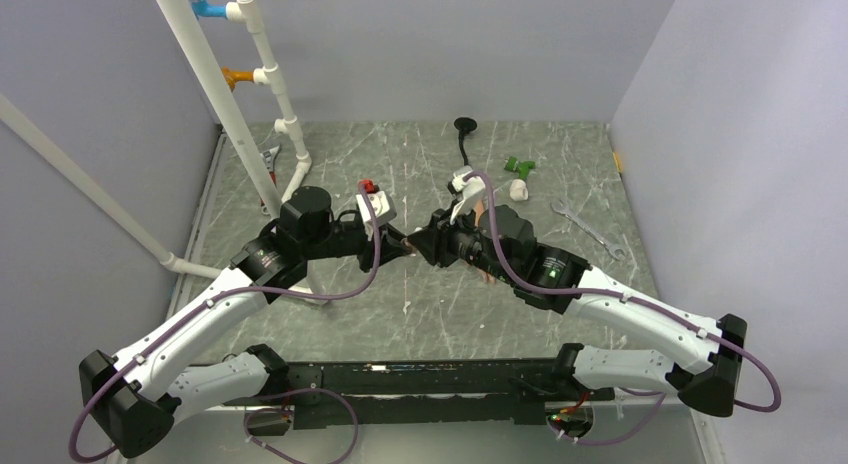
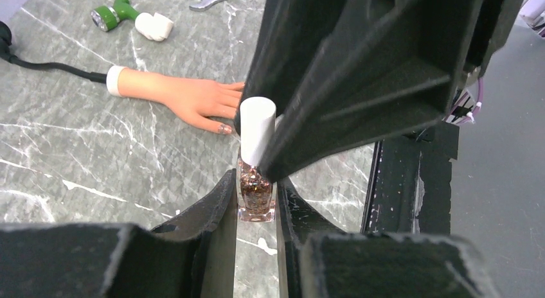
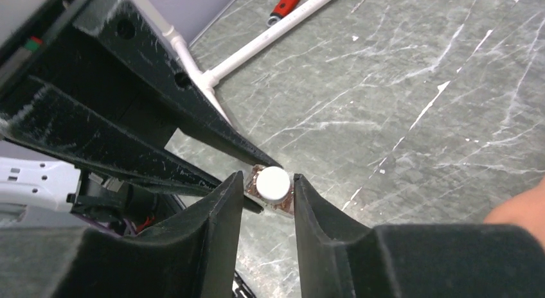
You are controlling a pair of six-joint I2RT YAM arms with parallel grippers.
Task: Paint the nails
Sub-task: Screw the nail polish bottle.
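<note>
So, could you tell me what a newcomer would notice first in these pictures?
At the middle of the table, the left gripper clamps the glass body of a small glitter bottle while the right gripper straddles its white cap. Just beyond lies a peach mannequin hand, pointing toward the bottle.

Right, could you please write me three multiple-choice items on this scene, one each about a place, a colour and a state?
1. Where is the mannequin hand? A in a gripper; B flat on the table; C upright on its cuff.
2. What colour is the cap on the bottle? A red; B green; C white.
3. How is the bottle? A upright, capped; B tipped over; C uncapped.
1 B, it lies there, beyond the bottle; 2 C, plainly white; 3 A, it stands between the left gripper's fingers, the right gripper around its cap.
</note>
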